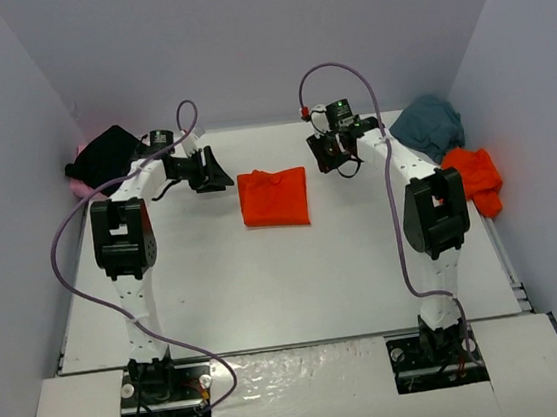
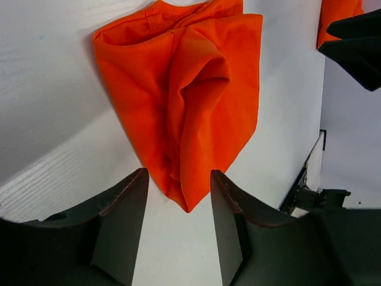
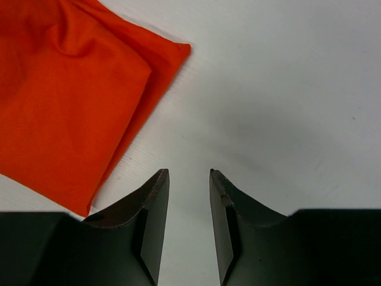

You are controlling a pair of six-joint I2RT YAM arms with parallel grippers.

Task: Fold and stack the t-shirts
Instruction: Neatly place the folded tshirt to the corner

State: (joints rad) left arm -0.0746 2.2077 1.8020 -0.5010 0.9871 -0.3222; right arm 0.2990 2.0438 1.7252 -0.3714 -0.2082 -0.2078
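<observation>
A bright orange-red t-shirt [image 1: 273, 198] lies folded into a rough square at the middle of the table; the left wrist view shows a raised crease down the orange-red t-shirt [image 2: 190, 101]. My left gripper [image 1: 216, 171] hovers just left of it, open, and one shirt corner points into the gap between the jaws of the left gripper [image 2: 178, 179] without being pinched. My right gripper [image 1: 331, 152] hangs to the shirt's right, open over bare table, and the right gripper [image 3: 189, 173] has the folded shirt [image 3: 65, 107] off to its left.
A black t-shirt [image 1: 106, 156] is heaped in the back left corner with a bit of pink cloth [image 1: 80, 186] under it. At the back right lie a crumpled teal-grey t-shirt [image 1: 428, 126] and a second orange-red t-shirt [image 1: 476, 179]. Grey walls enclose the table.
</observation>
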